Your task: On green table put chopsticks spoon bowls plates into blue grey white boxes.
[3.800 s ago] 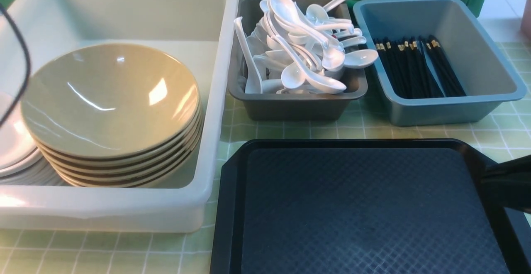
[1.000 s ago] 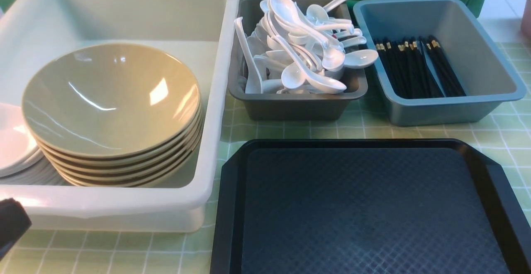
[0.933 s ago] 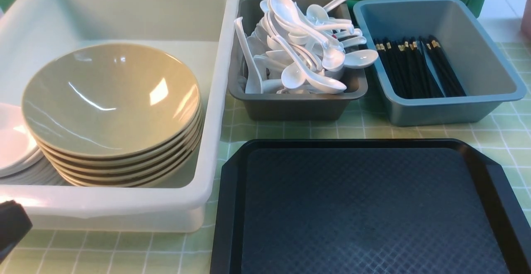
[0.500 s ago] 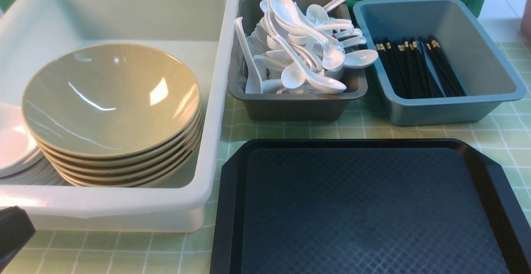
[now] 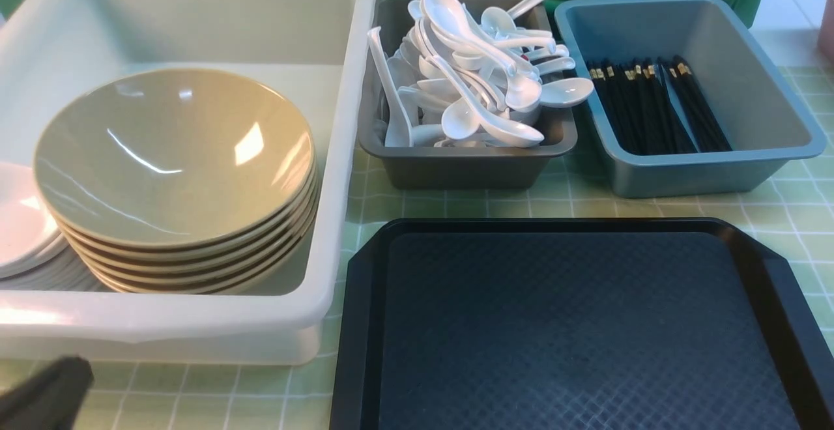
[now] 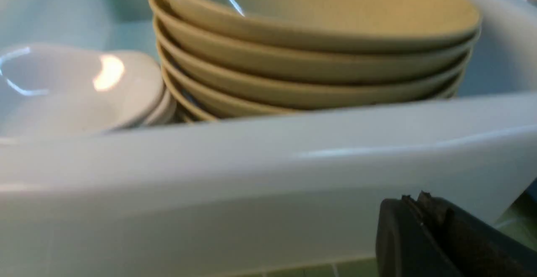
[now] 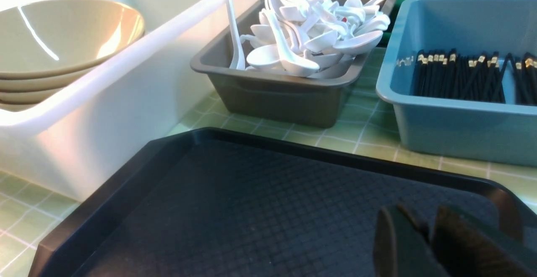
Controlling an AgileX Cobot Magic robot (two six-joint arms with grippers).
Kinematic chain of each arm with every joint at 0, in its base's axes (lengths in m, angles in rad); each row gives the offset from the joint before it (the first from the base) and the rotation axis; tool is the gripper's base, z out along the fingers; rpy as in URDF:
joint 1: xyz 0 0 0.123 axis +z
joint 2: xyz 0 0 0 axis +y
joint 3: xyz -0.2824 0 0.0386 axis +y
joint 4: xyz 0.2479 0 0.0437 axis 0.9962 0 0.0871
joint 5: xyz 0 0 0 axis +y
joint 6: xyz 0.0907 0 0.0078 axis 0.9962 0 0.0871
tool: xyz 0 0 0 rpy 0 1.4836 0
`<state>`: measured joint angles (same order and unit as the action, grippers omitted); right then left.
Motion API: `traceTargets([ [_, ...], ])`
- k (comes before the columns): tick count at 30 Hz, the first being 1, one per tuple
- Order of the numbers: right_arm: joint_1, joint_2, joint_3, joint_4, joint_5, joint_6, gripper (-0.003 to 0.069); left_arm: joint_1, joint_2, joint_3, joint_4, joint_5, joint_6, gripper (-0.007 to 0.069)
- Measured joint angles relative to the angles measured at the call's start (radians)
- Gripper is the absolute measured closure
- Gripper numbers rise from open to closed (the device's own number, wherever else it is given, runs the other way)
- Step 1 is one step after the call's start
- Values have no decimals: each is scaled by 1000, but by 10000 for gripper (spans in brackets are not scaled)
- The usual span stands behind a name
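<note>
Item: we log the left gripper [image 6: 423, 210], jaws together, empty, just outside the white box [image 6: 268, 163]; bowls [image 6: 310, 54] inside, beyond its wall.

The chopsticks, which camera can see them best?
The front view shows the chopsticks best: it looks down into the blue box, so nearly their whole length and gold bands show. The right wrist view shows them from lower down, cut off at the picture's edge. The left wrist view shows none.
</note>
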<state>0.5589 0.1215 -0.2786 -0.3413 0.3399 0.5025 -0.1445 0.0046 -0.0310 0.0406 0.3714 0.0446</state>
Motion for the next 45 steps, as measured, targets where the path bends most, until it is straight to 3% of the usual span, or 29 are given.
traceTargets([
  [35,0,0,2,0,3,-1,507,2,-17,54,-20,-36,-14,626],
  [39,0,0,2,9,3,-113,505,2,-17,55,-20,-36,-14,626],
  [41,-11,0,2,51,7,-269,503,2,-17,55,-20,-37,-14,626],
  [42,-14,0,2,57,8,-269,502,2,-17,55,-20,-37,-14,626],
  [45,-172,-23,2,208,51,-449,497,2,-17,55,-20,-37,-14,626],
])
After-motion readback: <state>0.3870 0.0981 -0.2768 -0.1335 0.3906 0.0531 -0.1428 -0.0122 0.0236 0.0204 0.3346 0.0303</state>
